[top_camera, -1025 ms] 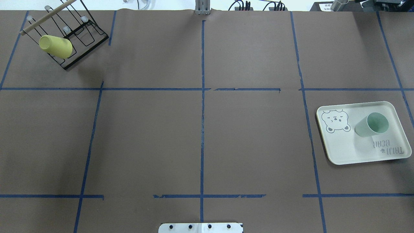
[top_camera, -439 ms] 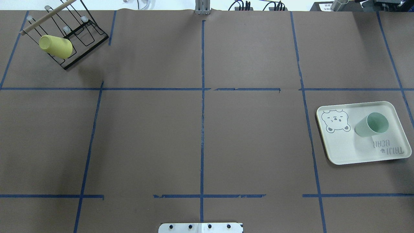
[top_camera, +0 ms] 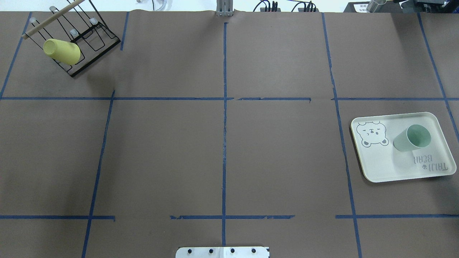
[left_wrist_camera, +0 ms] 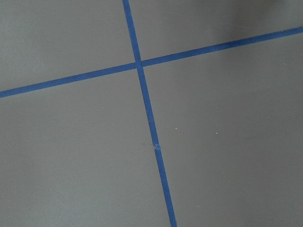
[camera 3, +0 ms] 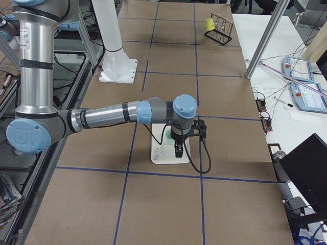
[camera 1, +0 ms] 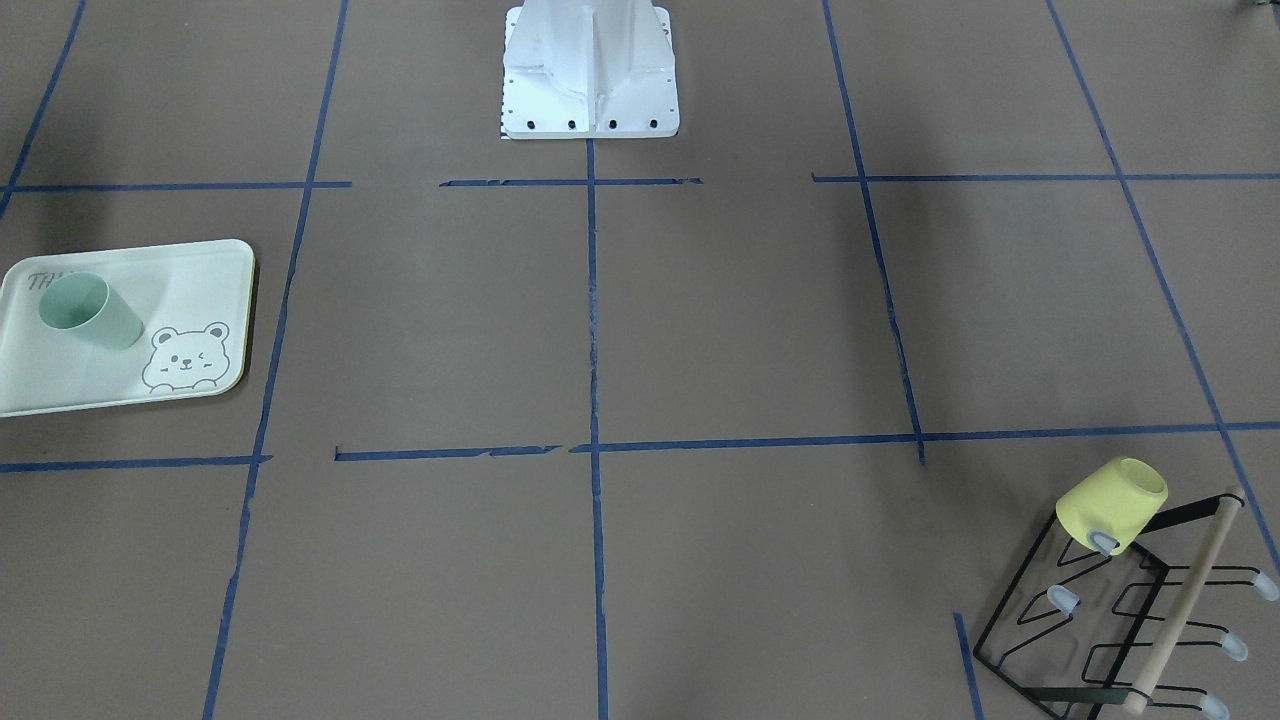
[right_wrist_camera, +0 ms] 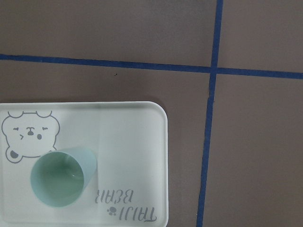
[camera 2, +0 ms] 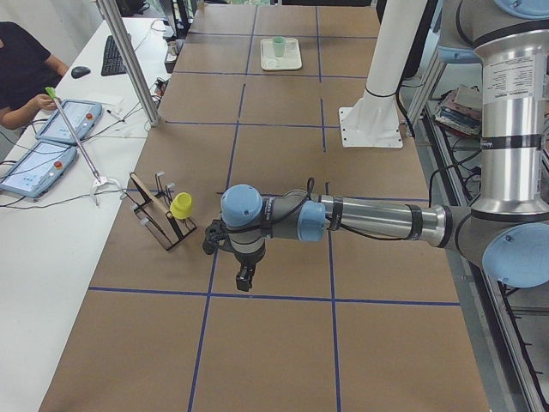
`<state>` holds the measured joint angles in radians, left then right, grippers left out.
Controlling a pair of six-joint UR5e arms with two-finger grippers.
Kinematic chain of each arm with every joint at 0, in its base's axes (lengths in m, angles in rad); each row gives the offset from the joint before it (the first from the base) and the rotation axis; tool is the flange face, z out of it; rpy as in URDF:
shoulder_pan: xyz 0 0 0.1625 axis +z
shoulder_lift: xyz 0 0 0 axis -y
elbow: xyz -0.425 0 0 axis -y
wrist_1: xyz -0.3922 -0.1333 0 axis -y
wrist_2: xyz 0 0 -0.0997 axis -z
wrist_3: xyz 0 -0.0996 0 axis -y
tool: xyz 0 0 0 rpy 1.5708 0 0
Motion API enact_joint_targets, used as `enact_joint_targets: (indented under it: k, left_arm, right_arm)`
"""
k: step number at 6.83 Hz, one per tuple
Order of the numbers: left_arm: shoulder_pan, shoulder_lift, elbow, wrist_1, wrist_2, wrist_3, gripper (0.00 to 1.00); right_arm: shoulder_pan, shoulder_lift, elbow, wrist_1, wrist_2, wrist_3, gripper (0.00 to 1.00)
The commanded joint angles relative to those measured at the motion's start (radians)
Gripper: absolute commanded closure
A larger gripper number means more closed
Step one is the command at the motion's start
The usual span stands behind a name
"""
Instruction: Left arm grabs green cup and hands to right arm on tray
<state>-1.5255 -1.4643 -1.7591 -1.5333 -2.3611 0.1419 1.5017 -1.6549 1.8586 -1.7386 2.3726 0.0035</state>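
At the right edge of the table (top_camera: 279, 150), green cup (top_camera: 412, 138) stood upright on tray (top_camera: 380, 163); delivery judged complete. Left gripper (camera 2: 244, 279) and right gripper (camera 3: 179, 152) were empty, though whether open or closed could not be told; next move, withdrawal only.

Your left arm (camera 2: 369, 221) stretches level over the bench's (camera 2: 283, 103) left end, left gripper (camera 2: 244, 280) pointing down; your right arm (camera 3: 102, 117) does likewise over the right end, right gripper (camera 3: 179, 152) down.

Matt brown paper on counter (top_camera: 161, 150), blue tape (top_camera: 225, 143); smooth matt plastic green cup (top_camera: 412, 138), tray (top_camera: 380, 161); black wire rack (top_camera: 96, 58), wooden dowel (top_camera: 50, 19); satin metal left arm (camera 2: 377, 220).
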Motion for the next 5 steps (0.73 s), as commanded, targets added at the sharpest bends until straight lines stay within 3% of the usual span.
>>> enact_joint_targets:
  k: [1,2,5]
  left_arm:
    - [-0.001,0.002,0.004,0.018,-0.003,-0.030,0.00]
    - [0.004,-0.010,0.016,0.019,0.002,-0.118,0.00]
    - [0.005,-0.001,0.016,0.044,0.040,-0.122,0.00]
  right_arm:
    - [0.005,-0.011,0.013,-0.004,-0.004,-0.005,0.00]
    - [0.003,-0.026,0.017,-0.003,-0.009,-0.004,0.00]
    - [-0.001,-0.020,0.011,0.001,-0.019,-0.004,0.00]
